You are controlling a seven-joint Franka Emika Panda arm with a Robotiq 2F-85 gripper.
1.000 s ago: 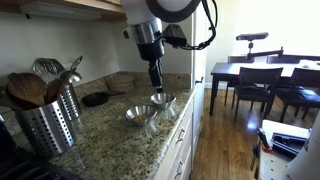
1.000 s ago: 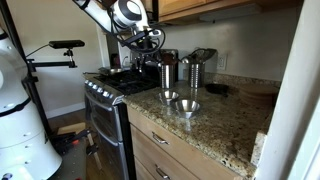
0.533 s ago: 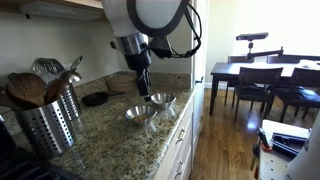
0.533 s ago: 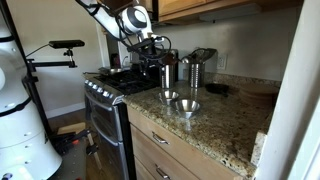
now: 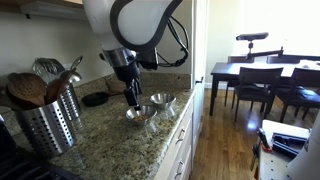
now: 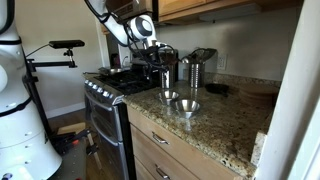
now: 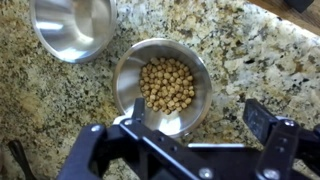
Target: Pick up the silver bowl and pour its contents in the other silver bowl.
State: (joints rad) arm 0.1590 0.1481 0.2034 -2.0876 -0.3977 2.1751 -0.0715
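Hovering released and spread wide, the end effector (image 7: 198, 112) spans the near rim of the silver bowl (image 7: 128, 80), which holds chickpeas (image 7: 165, 85) on the counter (image 7: 250, 50) beside the other silver bowl (image 7: 72, 25). Descend straight, pinch the rim squarely, lift level.

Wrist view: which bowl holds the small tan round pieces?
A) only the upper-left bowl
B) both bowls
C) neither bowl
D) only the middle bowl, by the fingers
D: the silver bowl in the middle, close to the fingers, holds a heap of tan round pieces, while the other silver bowl at the upper left shows only bare steel inside.
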